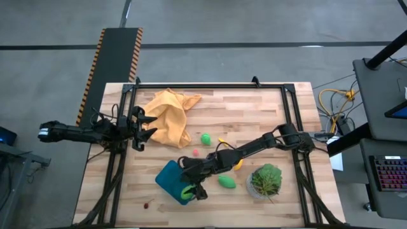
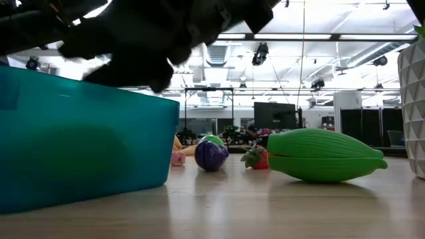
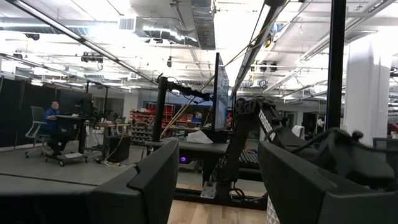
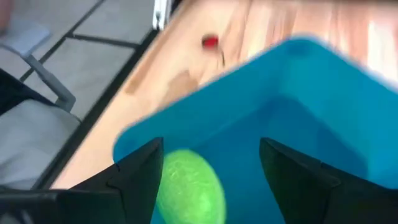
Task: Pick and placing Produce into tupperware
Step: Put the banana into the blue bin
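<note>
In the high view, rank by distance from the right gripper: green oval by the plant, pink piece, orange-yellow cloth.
From the right gripper, over the tupperware:
1. Green oval, on its right, beside the plant.
2. Pink piece, mid-table.
3. Orange-yellow cloth, far left corner.

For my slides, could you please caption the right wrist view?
Right hand, open, over the teal tupperware, a green produce piece beside one finger.

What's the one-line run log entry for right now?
right gripper: over blue container, fingers open beside green piece in it | left gripper: open, waiting near cloth | green oval on table
</note>
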`<state>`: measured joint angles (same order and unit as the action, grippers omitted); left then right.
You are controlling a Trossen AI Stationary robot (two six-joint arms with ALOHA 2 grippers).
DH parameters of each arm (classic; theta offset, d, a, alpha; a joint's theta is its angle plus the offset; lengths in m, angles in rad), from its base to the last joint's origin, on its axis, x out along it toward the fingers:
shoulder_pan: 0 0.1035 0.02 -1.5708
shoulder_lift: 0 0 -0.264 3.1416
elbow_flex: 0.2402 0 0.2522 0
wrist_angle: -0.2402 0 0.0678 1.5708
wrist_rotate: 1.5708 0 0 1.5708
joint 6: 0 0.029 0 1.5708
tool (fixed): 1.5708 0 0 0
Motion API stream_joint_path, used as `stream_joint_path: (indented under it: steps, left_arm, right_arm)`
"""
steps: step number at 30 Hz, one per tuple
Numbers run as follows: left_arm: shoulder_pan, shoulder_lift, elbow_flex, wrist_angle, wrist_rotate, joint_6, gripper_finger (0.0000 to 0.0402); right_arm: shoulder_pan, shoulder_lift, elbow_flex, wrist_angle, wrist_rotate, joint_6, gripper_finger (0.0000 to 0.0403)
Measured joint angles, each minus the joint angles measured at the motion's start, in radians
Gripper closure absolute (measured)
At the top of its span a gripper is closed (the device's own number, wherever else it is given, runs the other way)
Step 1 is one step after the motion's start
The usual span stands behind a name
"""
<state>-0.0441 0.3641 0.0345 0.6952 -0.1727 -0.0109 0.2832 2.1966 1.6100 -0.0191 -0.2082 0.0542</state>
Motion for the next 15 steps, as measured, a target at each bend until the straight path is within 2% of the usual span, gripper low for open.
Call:
stream_joint_path:
  steps: [7,15]
  left_arm:
    - [0.000,0.000,0.000,0.001,0.000,0.000,0.0196]
    - [0.000,0.001,0.000,0.000,0.000,0.000,0.0196]
  right_arm:
    - [-0.002,-0.048,0.000,0.076,0.000,-0.082,0.0157]
    - [-0.002,-0.144,0.000,0.071,0.000,-0.110,0.0166]
